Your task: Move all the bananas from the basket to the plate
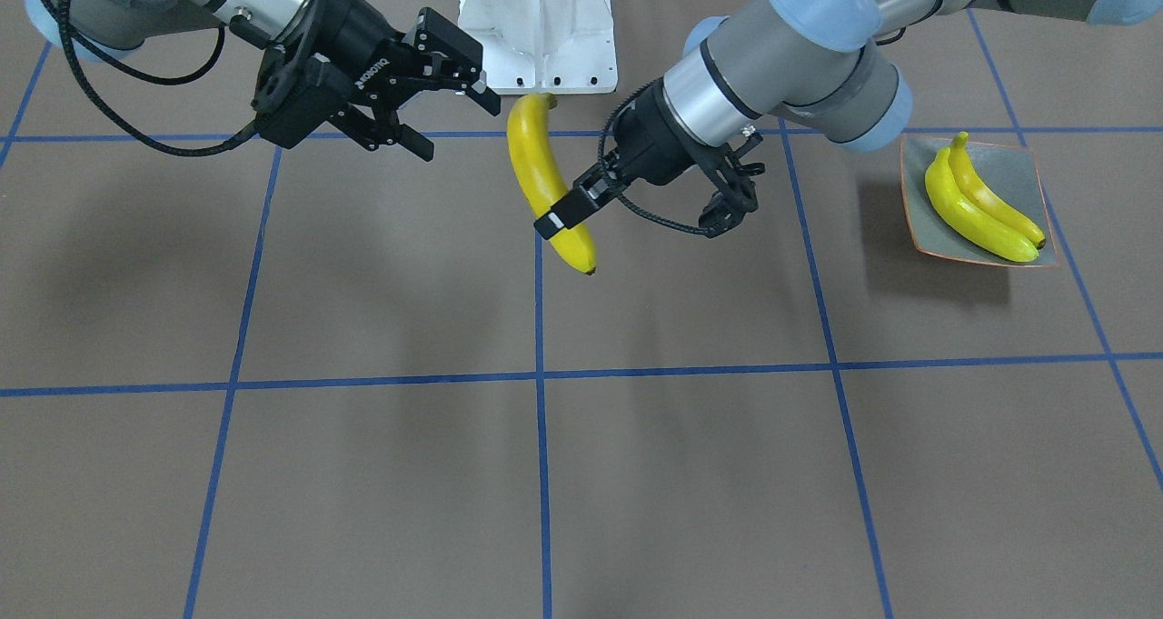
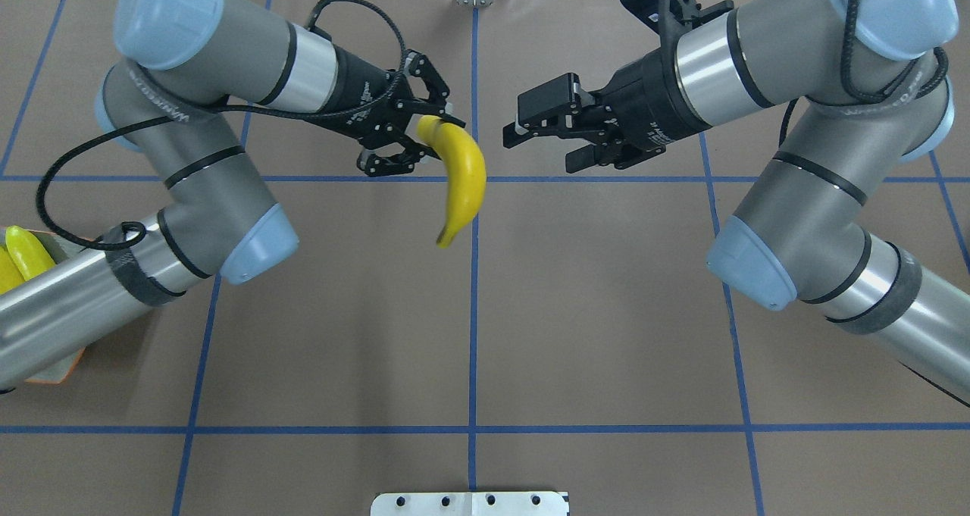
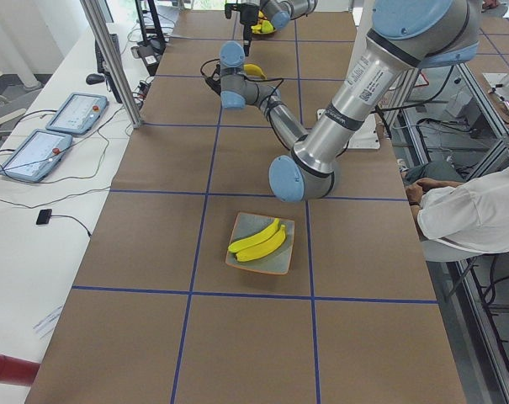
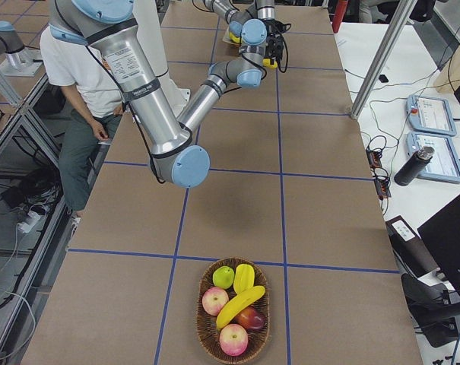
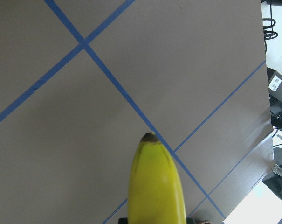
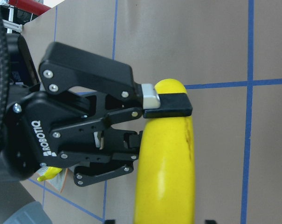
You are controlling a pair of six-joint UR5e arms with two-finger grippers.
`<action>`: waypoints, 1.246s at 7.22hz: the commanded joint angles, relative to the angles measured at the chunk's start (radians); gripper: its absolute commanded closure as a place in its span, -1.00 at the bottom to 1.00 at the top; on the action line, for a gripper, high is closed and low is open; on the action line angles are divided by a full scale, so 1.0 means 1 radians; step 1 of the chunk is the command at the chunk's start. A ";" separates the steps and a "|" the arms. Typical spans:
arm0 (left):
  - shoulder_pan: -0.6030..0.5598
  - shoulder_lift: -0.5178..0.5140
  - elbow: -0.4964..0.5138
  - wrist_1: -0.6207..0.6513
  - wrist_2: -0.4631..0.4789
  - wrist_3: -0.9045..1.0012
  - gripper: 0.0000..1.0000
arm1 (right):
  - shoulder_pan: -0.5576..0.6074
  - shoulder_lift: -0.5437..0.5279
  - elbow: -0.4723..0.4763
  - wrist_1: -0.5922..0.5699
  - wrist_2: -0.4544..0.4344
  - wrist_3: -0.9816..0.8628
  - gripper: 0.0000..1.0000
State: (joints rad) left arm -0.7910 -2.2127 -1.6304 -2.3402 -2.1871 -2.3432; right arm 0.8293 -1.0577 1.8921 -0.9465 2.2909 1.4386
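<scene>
One banana [image 1: 545,178] is hanging in the air above the brown worktop [image 1: 363,474]. It is well apart from the plate [image 1: 1018,163], on the robot's right of it, near a crossing of blue tape lines [image 1: 539,419]. The left gripper [image 1: 565,208] is pinching it toward one end, its jaws pressing on the yellow skin from both sides. Two more bananas [image 1: 979,205] are lying side by side in the plate, touching each other. Farther from the plate than the held banana, the right gripper [image 1: 456,126] is facing it with its jaws spread, touching nothing. At the worktop's end far from the plate, a wicker basket [image 4: 200,325] is holding another banana [image 4: 241,304] among apples [image 4: 214,300]. A person [image 4: 81,141] is sitting beside the worktop.
</scene>
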 commanded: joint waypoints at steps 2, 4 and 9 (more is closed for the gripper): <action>-0.097 0.247 -0.180 0.243 0.003 0.325 1.00 | 0.103 -0.146 0.016 0.066 0.061 -0.039 -1.00; -0.090 0.353 -0.357 0.639 0.019 0.635 1.00 | 0.128 -0.194 0.007 0.064 0.048 -0.098 -1.00; -0.013 0.401 -0.401 1.065 0.191 0.801 1.00 | 0.192 -0.286 -0.008 0.063 0.048 -0.182 -1.00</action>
State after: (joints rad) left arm -0.8042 -1.8116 -2.0447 -1.3324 -2.0316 -1.5789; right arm 1.0176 -1.3371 1.8872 -0.8836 2.3392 1.2600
